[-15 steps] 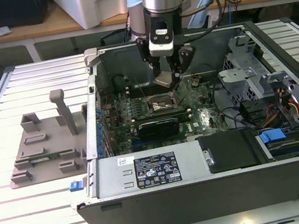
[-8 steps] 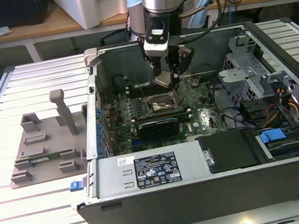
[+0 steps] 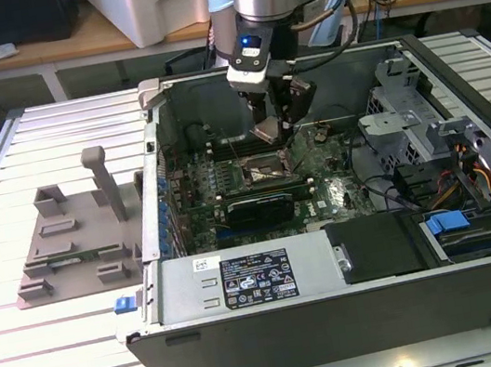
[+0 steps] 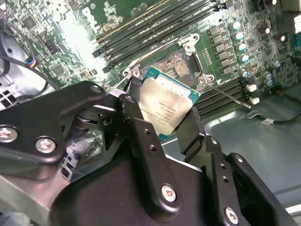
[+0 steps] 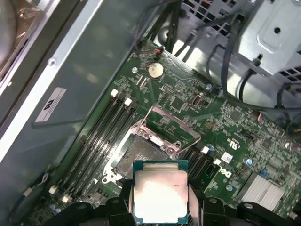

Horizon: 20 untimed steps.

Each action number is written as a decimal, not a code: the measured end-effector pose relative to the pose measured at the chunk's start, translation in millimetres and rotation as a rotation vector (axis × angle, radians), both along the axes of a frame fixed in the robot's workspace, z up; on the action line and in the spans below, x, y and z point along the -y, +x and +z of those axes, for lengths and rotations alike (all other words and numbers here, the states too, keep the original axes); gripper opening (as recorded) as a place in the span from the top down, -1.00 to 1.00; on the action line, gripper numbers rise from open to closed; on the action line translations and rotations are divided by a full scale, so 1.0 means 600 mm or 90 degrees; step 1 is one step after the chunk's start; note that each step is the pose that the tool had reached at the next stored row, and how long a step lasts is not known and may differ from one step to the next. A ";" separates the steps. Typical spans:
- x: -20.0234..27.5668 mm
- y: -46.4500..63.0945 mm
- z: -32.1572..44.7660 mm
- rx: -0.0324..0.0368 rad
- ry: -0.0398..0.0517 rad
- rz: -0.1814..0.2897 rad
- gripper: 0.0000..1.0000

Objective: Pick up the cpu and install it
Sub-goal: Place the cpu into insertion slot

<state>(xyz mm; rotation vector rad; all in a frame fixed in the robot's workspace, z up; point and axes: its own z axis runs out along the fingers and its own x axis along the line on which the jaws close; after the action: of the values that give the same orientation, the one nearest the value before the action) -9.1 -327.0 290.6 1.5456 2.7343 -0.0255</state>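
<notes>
The cpu point(image 3: 268, 131), a flat square chip with a silvery lid and green edge, hangs tilted inside the open computer case. My gripper point(image 3: 272, 125) is shut on it, with one black finger on each side. In both wrist views the cpu point(image 4: 167, 106) point(image 5: 161, 190) sits between the black fingers point(image 4: 136, 113), and the gripper point(image 5: 161, 203) holds it a little above and beside the open socket point(image 5: 141, 157). The socket point(image 3: 267, 171) lies on the green motherboard just below the chip, and its metal retention frame point(image 5: 171, 125) is swung up.
Memory slots point(image 5: 101, 136) flank the socket. A black expansion card point(image 3: 259, 208) lies in front of it. The power supply point(image 3: 243, 278) fills the case's near side, and a drive cage point(image 3: 403, 110) with cables stands at the exterior view's right. A grey fixture tray point(image 3: 76, 240) sits outside the case.
</notes>
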 end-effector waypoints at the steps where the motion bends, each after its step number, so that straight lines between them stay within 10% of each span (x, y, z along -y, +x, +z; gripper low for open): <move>1: 0.0000 0.000 0.000 0.0000 0.0000 -0.008 -0.08; 20: 0.0000 0.000 0.000 0.0000 0.0001 -0.204 -0.08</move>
<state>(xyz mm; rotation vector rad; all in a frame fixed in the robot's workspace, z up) -9.1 -327.0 290.4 1.9643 2.4542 -0.0252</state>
